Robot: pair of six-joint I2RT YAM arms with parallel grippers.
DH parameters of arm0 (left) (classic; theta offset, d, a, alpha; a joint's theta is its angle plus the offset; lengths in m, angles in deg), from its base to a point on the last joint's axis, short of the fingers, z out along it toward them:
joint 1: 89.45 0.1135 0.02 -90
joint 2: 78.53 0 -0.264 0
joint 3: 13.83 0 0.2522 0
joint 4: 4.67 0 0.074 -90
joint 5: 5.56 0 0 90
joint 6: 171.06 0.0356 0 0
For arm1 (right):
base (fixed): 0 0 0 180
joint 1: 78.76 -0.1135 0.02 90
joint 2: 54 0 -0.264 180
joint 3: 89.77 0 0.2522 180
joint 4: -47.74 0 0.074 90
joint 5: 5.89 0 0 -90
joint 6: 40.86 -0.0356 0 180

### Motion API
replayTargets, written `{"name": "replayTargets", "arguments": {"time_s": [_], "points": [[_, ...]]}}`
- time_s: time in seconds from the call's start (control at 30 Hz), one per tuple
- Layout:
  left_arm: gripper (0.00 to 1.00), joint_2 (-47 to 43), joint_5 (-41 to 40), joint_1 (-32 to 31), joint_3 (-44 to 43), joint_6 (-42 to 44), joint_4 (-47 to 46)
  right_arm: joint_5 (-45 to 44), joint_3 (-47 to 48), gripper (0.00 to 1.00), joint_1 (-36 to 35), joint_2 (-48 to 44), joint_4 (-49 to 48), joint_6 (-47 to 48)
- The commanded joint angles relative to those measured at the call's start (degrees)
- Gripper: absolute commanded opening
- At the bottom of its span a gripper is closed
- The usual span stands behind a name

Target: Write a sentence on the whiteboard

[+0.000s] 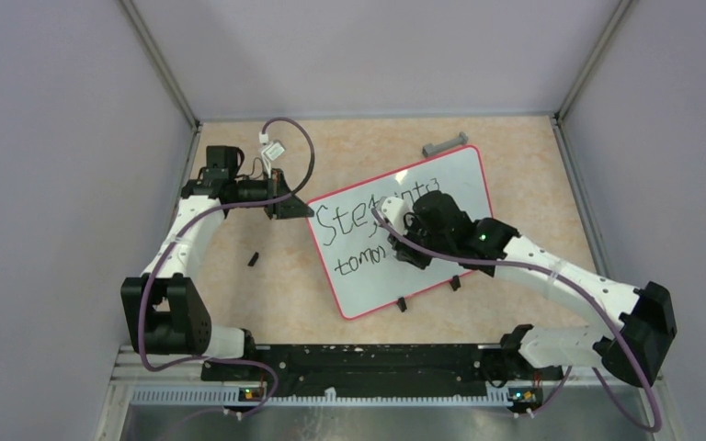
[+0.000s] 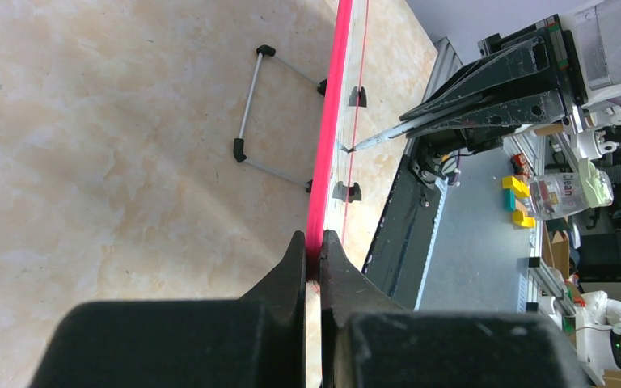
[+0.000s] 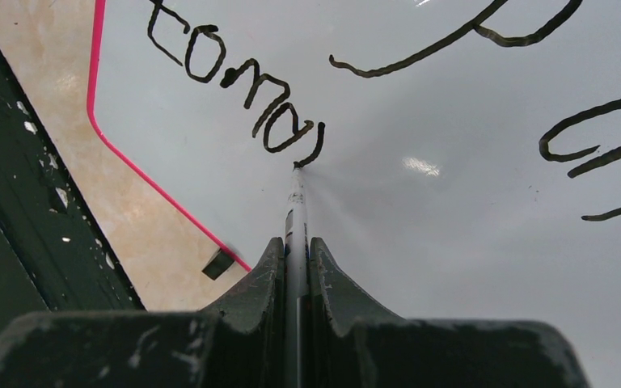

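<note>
The whiteboard (image 1: 464, 179) is laid skewed on the table (image 2: 129, 162), and the sentence (image 1: 354, 225) is carried from its left edge into its right half as two lines of thin black strokes. The board could be dragged by the pen stroke if its thin pink rim (image 2: 329, 121), pinched between the closed fingers of the left gripper (image 2: 314, 242), were let slip, and the lettering would then be thrown crooked. The slim marker (image 3: 296, 202) is clamped by the right gripper (image 3: 295, 246), tip touching the glossy surface at the last letter. Wet ink may be smeared on so slick a face. The table is matt, marbled beige.
</note>
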State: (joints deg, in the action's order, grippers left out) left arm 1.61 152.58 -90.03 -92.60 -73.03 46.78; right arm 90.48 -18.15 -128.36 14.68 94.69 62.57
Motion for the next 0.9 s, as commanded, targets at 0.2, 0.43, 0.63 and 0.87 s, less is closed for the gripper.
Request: {"name": "replayTargets", "arguments": {"time_s": [0.2, 0.43, 0.63, 0.87], "points": [[0.00, 0.54, -1.36, -0.22, 0.01, 1.90, -0.05, -2.99, 4.78, 0.00, 1.06, 1.67, -1.85, -0.25], [0.00, 0.72, -1.43, -0.26, -0.19, 1.90, 0.09, -4.26, 5.48, 0.00, 1.86, 1.41, -1.53, 0.30], [0.00, 0.78, -1.37, -0.29, -0.28, 1.80, 0.10, -4.78, 5.85, 0.00, 2.83, 0.78, -0.75, 0.89], [0.00, 0.56, -1.47, -0.29, -0.19, 1.78, 0.10, -2.64, 5.58, 0.00, 2.82, -0.57, 0.63, 1.31]]}}
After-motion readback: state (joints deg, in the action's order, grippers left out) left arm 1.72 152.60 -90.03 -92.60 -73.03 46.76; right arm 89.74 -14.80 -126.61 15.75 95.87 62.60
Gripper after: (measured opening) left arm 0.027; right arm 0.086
